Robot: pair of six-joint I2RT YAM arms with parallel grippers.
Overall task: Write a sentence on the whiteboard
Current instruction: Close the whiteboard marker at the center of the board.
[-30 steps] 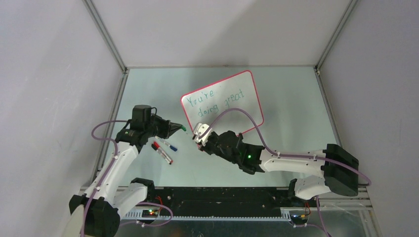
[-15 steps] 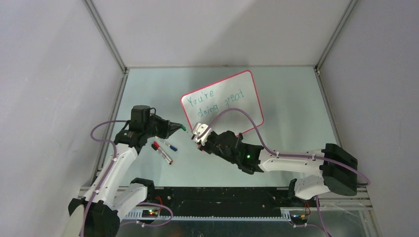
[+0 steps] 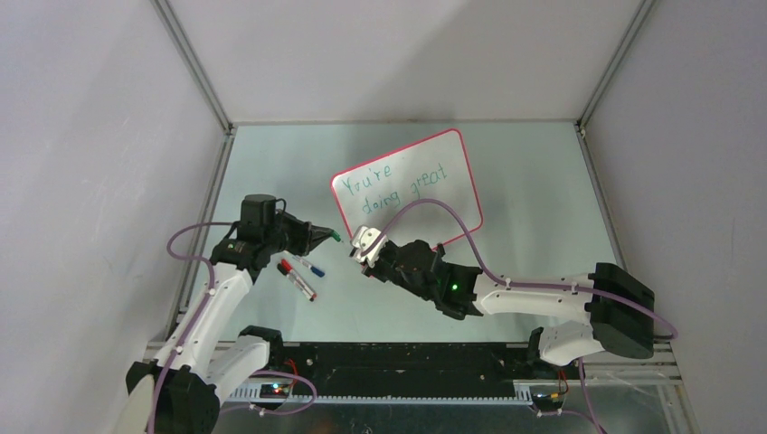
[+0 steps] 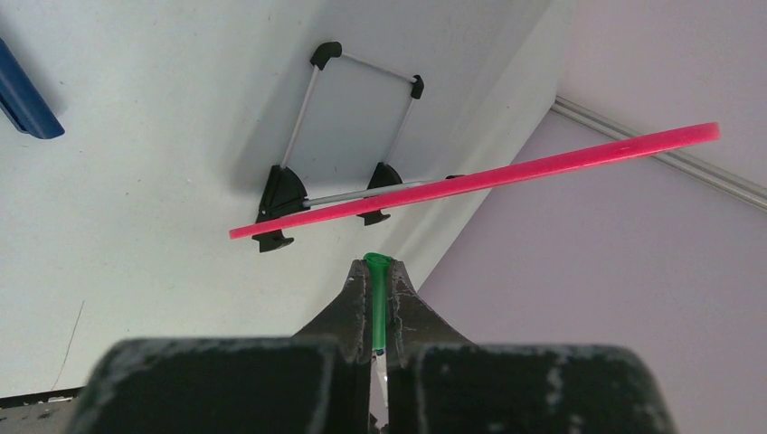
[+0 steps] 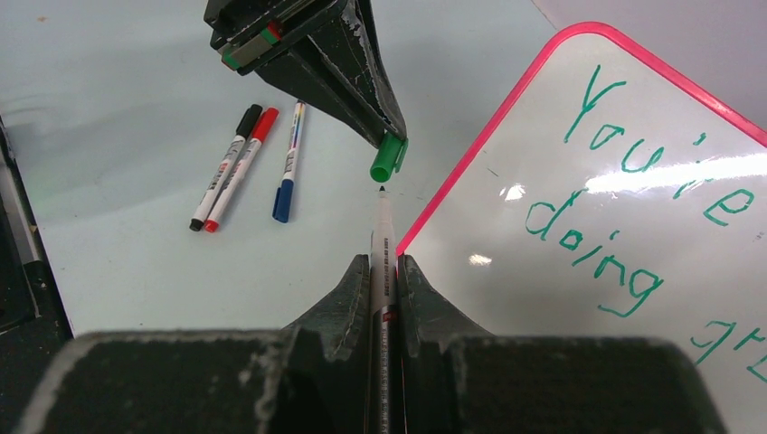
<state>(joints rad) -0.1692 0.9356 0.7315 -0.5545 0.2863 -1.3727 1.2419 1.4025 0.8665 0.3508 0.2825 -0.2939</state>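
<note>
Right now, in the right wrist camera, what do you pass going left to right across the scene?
Black-capped marker → red-capped marker → blue-capped marker → green cap held in the left arm's jaws → whiteboard.

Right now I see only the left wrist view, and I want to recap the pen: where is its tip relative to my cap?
Observer: The right gripper holds the pen, tip aimed at the cap's open end, a small gap between them.
Operator: Is the board written on?
Observer: Yes, it reads "You're doing great" in green.
Operator: Anything loose nearby?
Observer: A black marker, a red marker and a blue marker lie near the left gripper.
</note>
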